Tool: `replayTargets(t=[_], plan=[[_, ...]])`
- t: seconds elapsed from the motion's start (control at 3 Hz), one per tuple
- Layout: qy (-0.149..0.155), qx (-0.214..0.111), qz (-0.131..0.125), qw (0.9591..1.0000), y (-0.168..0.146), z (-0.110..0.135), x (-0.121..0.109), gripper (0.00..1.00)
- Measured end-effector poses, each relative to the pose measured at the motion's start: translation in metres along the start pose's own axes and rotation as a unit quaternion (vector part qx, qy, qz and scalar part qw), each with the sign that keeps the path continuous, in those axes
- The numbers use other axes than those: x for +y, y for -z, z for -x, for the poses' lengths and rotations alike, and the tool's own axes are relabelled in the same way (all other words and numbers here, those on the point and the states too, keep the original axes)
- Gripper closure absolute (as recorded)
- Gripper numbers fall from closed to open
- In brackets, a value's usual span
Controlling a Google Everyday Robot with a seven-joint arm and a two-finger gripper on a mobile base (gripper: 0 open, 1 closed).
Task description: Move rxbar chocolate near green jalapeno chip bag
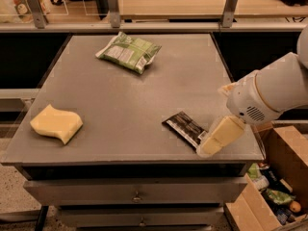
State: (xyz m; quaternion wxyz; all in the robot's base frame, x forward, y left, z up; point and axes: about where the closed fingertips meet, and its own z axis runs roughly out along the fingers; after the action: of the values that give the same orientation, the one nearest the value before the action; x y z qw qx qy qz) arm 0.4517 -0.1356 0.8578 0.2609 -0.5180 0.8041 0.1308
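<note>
The rxbar chocolate (185, 127), a flat dark wrapper, lies on the grey table (125, 105) near its front right corner. The green jalapeno chip bag (128, 51) lies at the back middle of the table, far from the bar. My gripper (211, 143) comes in from the right on a white arm, its cream-coloured fingers (222, 134) pointing down-left, with the tip at the bar's right end. It holds nothing that I can see.
A yellow wavy sponge (57, 123) lies at the front left of the table. An open cardboard box (284, 177) with assorted items stands on the floor to the right. A railing and shelf run behind the table. Drawers sit below the tabletop.
</note>
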Motion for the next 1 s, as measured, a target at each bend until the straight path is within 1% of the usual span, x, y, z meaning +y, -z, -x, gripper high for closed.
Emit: replayTargets(t=[0.33,0.67,1.0], plan=[[0.001,-0.008,-0.014,0.9999,-0.013,0.001,0.005,0.00],[-0.005,-0.009,-0.014,0.9998,-0.033,-0.001,0.006,0.00],[-0.017,-0.010,-0.011,0.9997,-0.047,-0.006,0.007,0.16]])
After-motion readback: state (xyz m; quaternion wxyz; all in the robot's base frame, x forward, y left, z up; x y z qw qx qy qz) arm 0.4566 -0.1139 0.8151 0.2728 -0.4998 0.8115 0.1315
